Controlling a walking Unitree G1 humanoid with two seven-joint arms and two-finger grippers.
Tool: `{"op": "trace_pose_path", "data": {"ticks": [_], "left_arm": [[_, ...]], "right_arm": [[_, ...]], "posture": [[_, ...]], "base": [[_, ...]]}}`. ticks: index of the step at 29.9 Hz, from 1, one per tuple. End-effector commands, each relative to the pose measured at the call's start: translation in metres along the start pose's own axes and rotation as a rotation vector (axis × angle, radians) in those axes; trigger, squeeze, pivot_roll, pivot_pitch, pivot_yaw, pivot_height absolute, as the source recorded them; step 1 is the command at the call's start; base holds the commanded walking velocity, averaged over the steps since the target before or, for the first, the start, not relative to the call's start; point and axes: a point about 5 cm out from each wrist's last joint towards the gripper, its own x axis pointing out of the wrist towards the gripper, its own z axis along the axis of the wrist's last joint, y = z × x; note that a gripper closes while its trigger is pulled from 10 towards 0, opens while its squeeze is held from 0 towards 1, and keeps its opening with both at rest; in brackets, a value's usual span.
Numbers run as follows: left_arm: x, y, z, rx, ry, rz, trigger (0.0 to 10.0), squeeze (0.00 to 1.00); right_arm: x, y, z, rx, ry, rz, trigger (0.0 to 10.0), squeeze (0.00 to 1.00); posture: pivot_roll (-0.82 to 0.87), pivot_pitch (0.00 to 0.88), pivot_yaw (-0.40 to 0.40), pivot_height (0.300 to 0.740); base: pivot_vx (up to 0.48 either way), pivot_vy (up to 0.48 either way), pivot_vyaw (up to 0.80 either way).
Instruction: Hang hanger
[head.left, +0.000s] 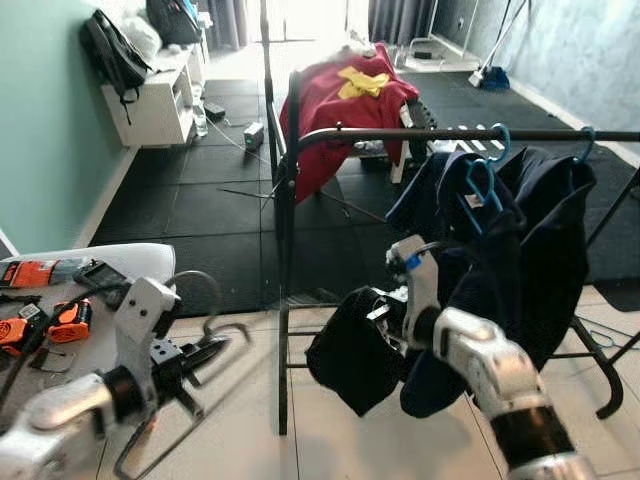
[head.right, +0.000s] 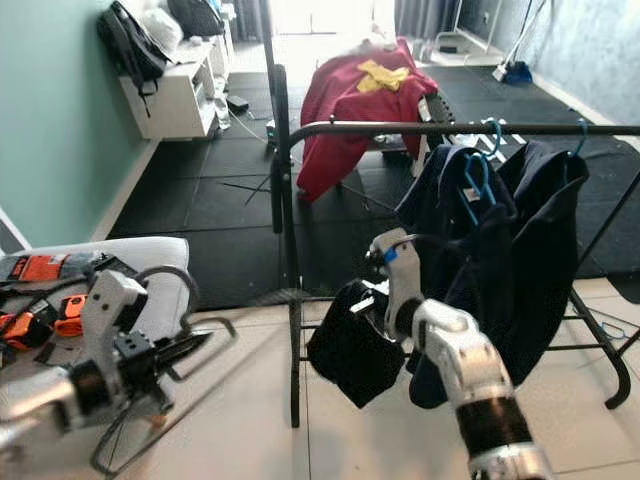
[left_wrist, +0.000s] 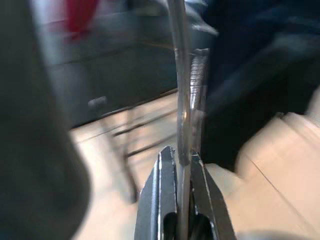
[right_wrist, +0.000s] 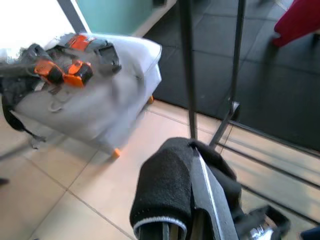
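Hanger (head.left: 190, 385) | clamped in left gripper (left_wrist: 182, 162) jaws; right gripper (right_wrist: 192, 150) grips dark cloth (head.left: 355, 350)

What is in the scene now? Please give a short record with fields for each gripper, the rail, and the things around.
left gripper: jaws shut on the wire hanger, low over the tiled floor
right gripper: jaws shut on a black garment beside the rack post
clothes rail: black, with dark jackets on blue hangers
behind the rail: red cloth draped over a stand
robot's left: white cushion with orange tools
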Motion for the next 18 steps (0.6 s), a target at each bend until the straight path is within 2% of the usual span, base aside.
{"op": "trace_pose_path", "data": {"ticks": [1,2,4,7,8,10,11,12,15,16,17,18], "left_arm": [[-0.011,0.008,-0.020,-0.024,0.071,0.208,10.0,0.00],[-0.018,0.004,-0.025,0.002,0.075,0.260,10.0,0.00],[-0.022,0.002,-0.027,0.034,0.072,0.284,10.0,0.00],[-0.022,0.002,-0.027,0.034,0.072,0.284,10.0,0.00],[-0.029,0.005,-0.028,0.009,0.057,0.353,10.0,0.00],[-0.029,0.005,-0.028,0.009,0.057,0.353,10.0,0.00],[-0.037,0.006,-0.032,-0.015,0.047,0.430,10.0,0.00],[-0.042,0.000,-0.036,-0.041,0.037,0.465,10.0,0.00],[-0.042,0.000,-0.036,-0.041,0.037,0.465,10.0,0.00],[-0.045,-0.006,-0.038,-0.048,0.025,0.487,10.0,0.00],[-0.040,-0.012,-0.038,-0.043,0.000,0.464,10.0,0.00],[-0.040,-0.012,-0.038,-0.043,0.000,0.464,10.0,0.00]], "right_arm": [[-0.003,0.005,0.010,-0.002,-0.073,0.003,10.0,0.00],[-0.008,0.006,0.008,0.012,-0.081,-0.001,10.0,0.00],[-0.011,0.006,0.007,0.022,-0.084,-0.002,10.0,0.00],[-0.011,0.006,0.007,0.022,-0.084,-0.002,10.0,0.00],[-0.015,0.009,0.002,0.054,-0.089,-0.001,10.0,0.00],[-0.015,0.009,0.002,0.054,-0.089,-0.001,10.0,0.00],[-0.020,0.014,-0.002,0.087,-0.101,0.006,10.0,0.00],[-0.022,0.019,-0.006,0.113,-0.114,0.015,10.0,0.00],[-0.022,0.019,-0.006,0.113,-0.114,0.015,10.0,0.00],[-0.024,0.022,-0.008,0.131,-0.128,0.019,10.0,0.00],[-0.022,0.024,-0.009,0.141,-0.143,0.022,10.0,0.00],[-0.022,0.024,-0.009,0.141,-0.143,0.022,10.0,0.00]], "posture": [[-0.06,0.081,-0.006,0.740],[-0.06,0.082,-0.007,0.740],[-0.06,0.082,-0.007,0.740],[-0.06,0.082,-0.007,0.740],[-0.05,0.077,-0.018,0.740],[-0.05,0.077,-0.018,0.740],[-0.05,0.067,-0.014,0.740],[-0.05,0.058,-0.011,0.740],[-0.05,0.058,-0.011,0.740],[-0.05,0.056,-0.010,0.740],[-0.04,0.031,-0.015,0.740],[-0.04,0.031,-0.015,0.740]], "base": [[0.000,0.000,0.79],[0.000,0.000,0.77],[0.000,0.000,0.77],[0.000,0.000,0.77],[0.000,0.000,0.77],[0.000,0.000,0.77],[0.000,0.000,0.77],[0.000,0.000,0.77],[0.000,0.000,0.77],[0.000,0.000,0.77],[0.000,0.000,0.77],[0.000,0.000,0.77]]}}
